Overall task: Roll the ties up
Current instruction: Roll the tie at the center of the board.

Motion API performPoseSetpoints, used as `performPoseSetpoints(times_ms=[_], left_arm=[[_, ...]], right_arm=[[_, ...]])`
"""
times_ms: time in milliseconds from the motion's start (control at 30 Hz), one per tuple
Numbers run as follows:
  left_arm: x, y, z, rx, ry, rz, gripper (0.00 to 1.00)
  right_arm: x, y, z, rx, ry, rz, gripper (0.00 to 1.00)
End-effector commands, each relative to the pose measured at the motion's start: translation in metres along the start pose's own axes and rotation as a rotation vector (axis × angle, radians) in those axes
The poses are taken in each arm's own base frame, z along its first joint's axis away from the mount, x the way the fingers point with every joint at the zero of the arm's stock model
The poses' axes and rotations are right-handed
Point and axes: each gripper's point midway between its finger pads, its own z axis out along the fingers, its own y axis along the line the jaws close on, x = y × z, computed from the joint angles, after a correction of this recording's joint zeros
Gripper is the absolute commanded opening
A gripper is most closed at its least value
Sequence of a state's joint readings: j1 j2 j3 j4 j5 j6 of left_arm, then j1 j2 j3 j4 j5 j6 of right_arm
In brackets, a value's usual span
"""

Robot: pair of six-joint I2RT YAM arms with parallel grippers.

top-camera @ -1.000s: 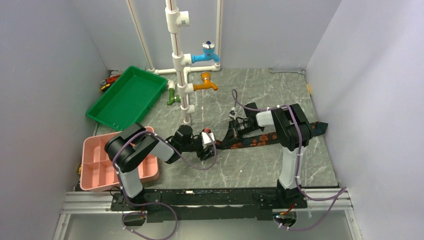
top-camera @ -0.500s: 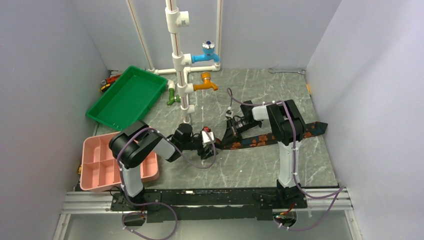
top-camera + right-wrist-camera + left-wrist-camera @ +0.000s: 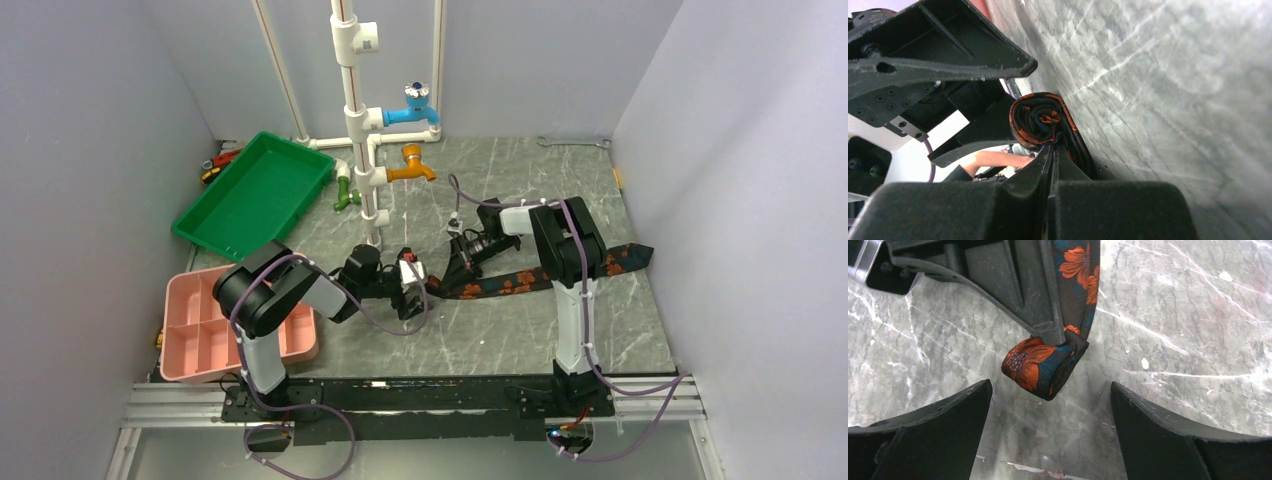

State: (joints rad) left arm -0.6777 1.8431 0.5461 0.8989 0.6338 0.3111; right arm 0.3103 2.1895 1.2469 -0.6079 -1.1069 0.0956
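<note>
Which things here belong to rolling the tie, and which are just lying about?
Job: tie, left gripper, right gripper.
Lying about: green tray, pink tray, pipe stand with taps, wrench.

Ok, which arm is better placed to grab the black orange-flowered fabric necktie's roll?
Left, probably: the left gripper is open, facing the necktie roll; the right gripper is shut beside it.

We log the left arm (image 3: 285,295) folded low, wrist reaching rightward, left gripper (image 3: 1050,387) spread wide. Right arm (image 3: 570,260) stands upright, forearm stretched leftward, right gripper (image 3: 1050,150) pinched tight on the tie (image 3: 1040,365). Both grippers sit close together.
</note>
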Motion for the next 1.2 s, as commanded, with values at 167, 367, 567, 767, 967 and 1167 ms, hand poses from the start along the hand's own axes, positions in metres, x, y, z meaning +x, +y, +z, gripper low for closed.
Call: performPoseSetpoints(times_ms=[167, 367, 567, 767, 967, 1167], left_arm=[[0.014, -0.004, 0.015, 0.093, 0.022, 0.046, 0.84], [0.02, -0.013, 0.024, 0.152, 0.001, -0.005, 0.62], [0.026, -0.03, 0.021, 0.19, 0.048, -0.046, 0.36], [0.046, -0.03, 0.007, 0.107, 0.244, -0.132, 0.26], [0.059, -0.034, 0.0, 0.094, 0.344, -0.171, 0.23], [0.064, -0.037, -0.001, 0.095, 0.375, -0.184, 0.21]], right_arm=[[-0.003, -0.066, 0.013, 0.259, 0.085, -0.173, 0.0], [-0.001, -0.069, 0.013, 0.248, 0.126, -0.186, 0.0], [-0.005, -0.066, 0.012, 0.24, 0.109, -0.183, 0.0], [-0.01, -0.028, 0.007, 0.173, 0.015, -0.2, 0.06], [-0.003, 0.015, -0.009, 0.138, -0.063, -0.215, 0.29], [0.012, 0.027, -0.006, 0.117, -0.078, -0.161, 0.42]])
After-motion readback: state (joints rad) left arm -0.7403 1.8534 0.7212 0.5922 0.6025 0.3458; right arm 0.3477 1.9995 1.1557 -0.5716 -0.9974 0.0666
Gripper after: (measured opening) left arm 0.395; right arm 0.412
